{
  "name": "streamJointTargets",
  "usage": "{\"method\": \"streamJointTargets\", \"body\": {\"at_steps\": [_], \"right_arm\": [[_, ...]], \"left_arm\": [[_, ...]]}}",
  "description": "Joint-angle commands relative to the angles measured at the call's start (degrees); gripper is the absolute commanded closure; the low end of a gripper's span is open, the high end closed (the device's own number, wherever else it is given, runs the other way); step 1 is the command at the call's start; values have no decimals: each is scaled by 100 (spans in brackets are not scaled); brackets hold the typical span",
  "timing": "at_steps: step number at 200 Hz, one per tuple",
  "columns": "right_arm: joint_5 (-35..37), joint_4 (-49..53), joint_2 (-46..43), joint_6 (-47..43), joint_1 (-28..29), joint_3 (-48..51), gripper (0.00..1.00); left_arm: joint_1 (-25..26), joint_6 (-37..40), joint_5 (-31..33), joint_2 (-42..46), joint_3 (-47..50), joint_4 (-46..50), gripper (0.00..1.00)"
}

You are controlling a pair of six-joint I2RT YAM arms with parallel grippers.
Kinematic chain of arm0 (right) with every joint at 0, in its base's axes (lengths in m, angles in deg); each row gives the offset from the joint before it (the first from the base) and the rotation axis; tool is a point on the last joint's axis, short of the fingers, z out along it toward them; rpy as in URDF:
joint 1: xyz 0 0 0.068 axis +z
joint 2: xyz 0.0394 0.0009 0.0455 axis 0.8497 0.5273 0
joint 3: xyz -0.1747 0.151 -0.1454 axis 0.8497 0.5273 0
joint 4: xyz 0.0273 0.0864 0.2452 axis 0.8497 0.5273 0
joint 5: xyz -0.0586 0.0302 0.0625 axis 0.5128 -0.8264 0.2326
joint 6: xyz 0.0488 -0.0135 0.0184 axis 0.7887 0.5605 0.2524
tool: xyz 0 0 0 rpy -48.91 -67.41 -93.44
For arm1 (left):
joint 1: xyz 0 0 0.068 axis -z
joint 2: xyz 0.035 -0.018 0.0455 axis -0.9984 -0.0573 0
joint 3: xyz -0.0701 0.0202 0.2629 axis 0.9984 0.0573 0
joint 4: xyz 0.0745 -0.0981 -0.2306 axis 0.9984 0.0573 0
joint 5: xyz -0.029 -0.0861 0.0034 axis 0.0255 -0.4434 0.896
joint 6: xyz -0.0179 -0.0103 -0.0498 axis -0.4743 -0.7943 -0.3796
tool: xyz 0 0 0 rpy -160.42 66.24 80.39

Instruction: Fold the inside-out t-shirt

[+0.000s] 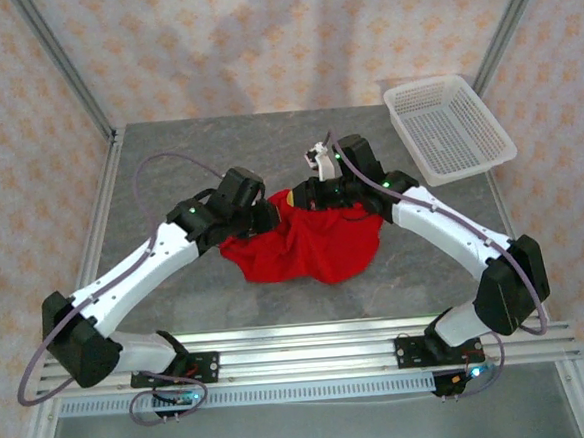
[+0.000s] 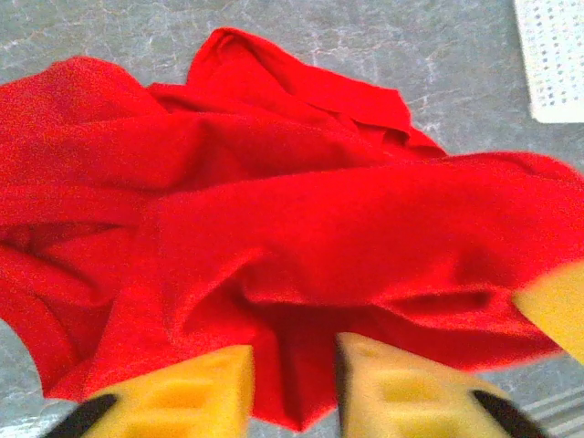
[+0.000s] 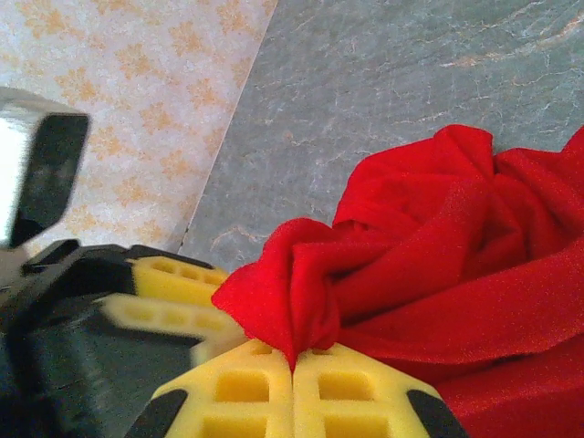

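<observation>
The grey, marble-patterned table top [image 1: 167,158] is lying inside a metal frame, and walls with pale wallpaper of small orange ornaments [image 1: 260,41] are standing around it on the far side and on both sides. The bright red short-sleeved t-shirt of soft fabric [image 1: 309,243] is lying crumpled near the middle of the table, between the two arms, with many folds. The right gripper [image 3: 294,365] is clenching a small peak of the red cloth, and its yellow fingers [image 3: 242,388] are pressing together on it. The left gripper [image 2: 292,365] is standing with its yellow fingers [image 2: 205,388] apart and a fold of the shirt between them; I cannot tell if it is really gripping. A white plastic mesh basket [image 1: 449,128] is sitting at the far right corner, well apart from the shirt. Silver aluminium rails [image 1: 312,363] are running along the near edge under the arm bases.
</observation>
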Motion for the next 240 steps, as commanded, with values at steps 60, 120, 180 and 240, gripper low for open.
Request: {"method": "streamJointTargets", "body": {"at_steps": [60,120,180,240], "right_arm": [[-56,67,-53,149,-25,-251,100],[-298,-10,-35,201,-23,-315,100],[667,428,-197,-99,-490,230,100],[791,455,13,-398,-593,543,73]], "left_arm": [[-170,169,185,-746,-407,-475,60],[-372,413,409,-1021,-622,-579,87],[-831,-35,-513,-243,-748,-662,100],[-1016,-319,-1654,26,-1103,-842,100]]}}
